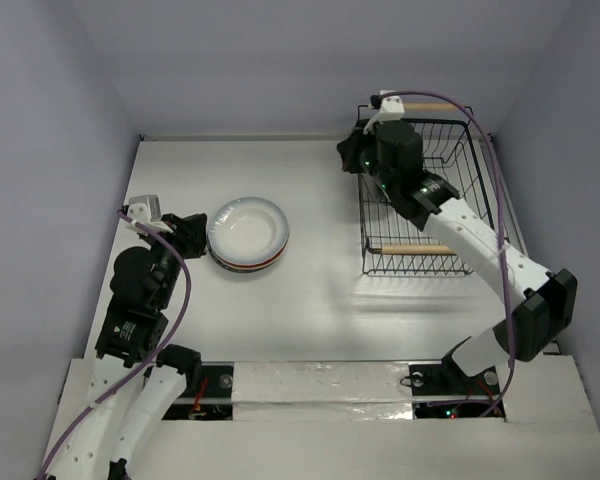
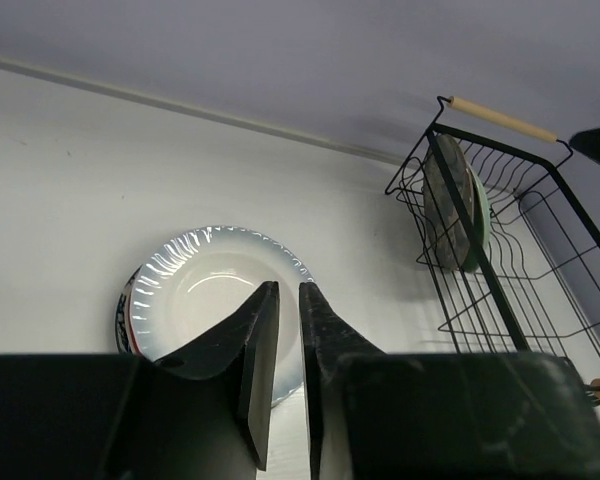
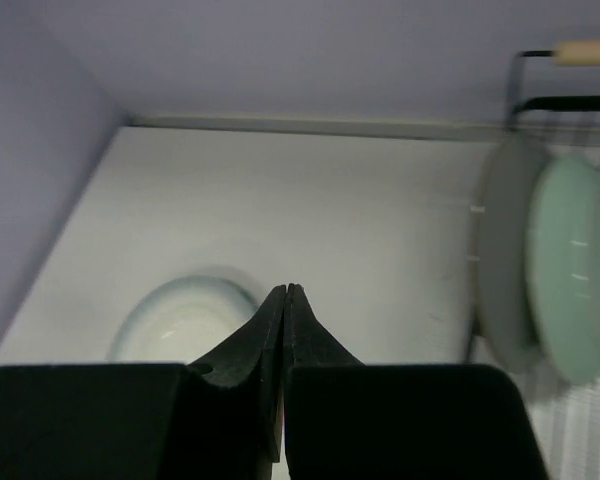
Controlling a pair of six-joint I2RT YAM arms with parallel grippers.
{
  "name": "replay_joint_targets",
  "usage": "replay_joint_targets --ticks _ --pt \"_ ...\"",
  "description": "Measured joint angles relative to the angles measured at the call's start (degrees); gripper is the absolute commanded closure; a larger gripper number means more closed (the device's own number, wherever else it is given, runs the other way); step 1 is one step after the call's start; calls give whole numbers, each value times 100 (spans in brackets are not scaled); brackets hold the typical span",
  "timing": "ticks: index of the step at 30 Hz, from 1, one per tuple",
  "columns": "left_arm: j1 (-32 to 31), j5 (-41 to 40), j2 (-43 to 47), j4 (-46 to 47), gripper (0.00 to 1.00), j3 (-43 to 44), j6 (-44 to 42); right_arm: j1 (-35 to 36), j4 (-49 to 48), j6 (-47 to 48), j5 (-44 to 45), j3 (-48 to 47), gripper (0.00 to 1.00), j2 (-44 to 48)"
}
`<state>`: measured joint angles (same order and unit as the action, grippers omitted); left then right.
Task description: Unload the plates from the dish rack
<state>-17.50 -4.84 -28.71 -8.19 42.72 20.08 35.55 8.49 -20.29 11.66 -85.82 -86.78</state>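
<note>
dish rack (image 1: 415, 248), far-right bench (image 1: 330, 290) corner: 2 plates (image 2: 448, 205) upright | stack (image 1: 248, 232) left side: count unclear | left tool (image 2: 288, 288), right tool (image 3: 283, 290): closed, empty

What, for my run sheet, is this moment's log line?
stacked plates: on table | dish rack: two plates upright | left gripper: shut beside stack | right gripper: shut, empty, over rack
</note>
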Motion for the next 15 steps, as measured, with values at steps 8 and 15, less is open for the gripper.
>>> replay_joint_targets --ticks 8,15 --pt "0 -13 0 2 74 0 0 -1003 737 896 879 621 51 269" --pt "0 13 0 22 63 0 4 -1110 1058 1464 1207 610 37 -282"
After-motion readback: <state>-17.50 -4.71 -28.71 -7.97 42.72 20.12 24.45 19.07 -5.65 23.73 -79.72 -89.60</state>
